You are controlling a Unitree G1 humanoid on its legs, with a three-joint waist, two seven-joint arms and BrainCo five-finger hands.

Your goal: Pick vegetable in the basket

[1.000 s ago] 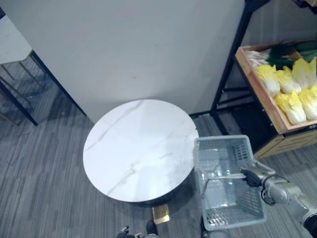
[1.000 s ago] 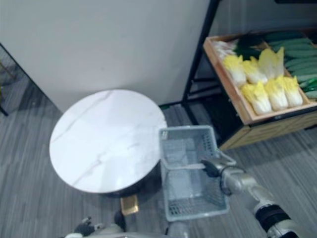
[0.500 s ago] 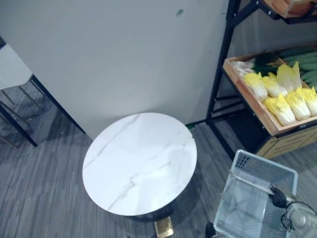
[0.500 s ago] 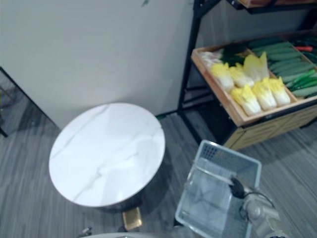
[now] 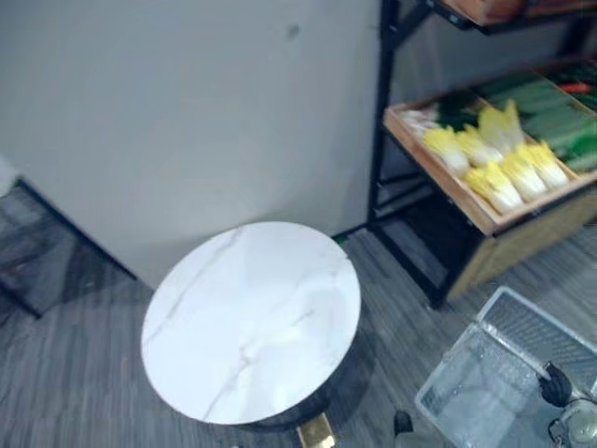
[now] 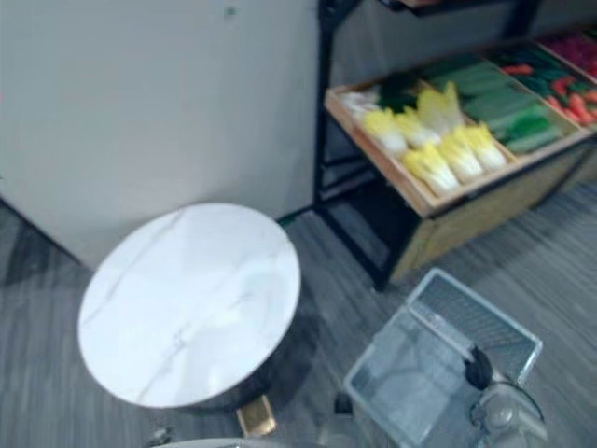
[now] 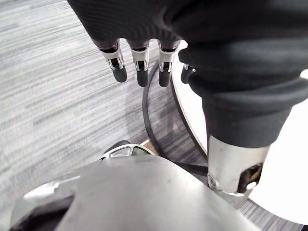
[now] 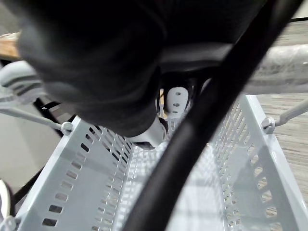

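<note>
**Ann:** While the right hand (image 6: pixel 480 369) has its fingers (image 8: pixel 175 100) curled round the handle (image 8: pixel 33 117) of the basket (image 6: pixel 464 315), what should it take care of?

**Ben:** I think it should hold tight and keep the basket level so it does not swing. The basket hangs a bit tilted, and it is empty inside.

**Ann:** And the other hand?

**Ben:** The left hand (image 7: pixel 139 43) hangs down over the floor (image 7: pixel 48 96). Its fingers are loose and straight and hold nothing, so I guess it is the one to pick with.

**Ann:** Where are the vegetables (image 6: pixel 438 140)?

**Ben:** They are in the wooden crate (image 5: pixel 518 245) on the black rack (image 5: pixel 381 121), well apart from the basket. Yellow cabbages (image 5: pixel 508 168) lie in front, with green ones (image 6: pixel 485 93) behind and red ones (image 6: pixel 571 89) at the far end. The robot should get closer first and bring the basket just beside the crate.

**Ann:** What else is around?

**Ben:** There is a round white table (image 5: pixel 252 322) on the grey striped floor. A plain grey wall (image 5: pixel 187 112) stands behind it.
</note>
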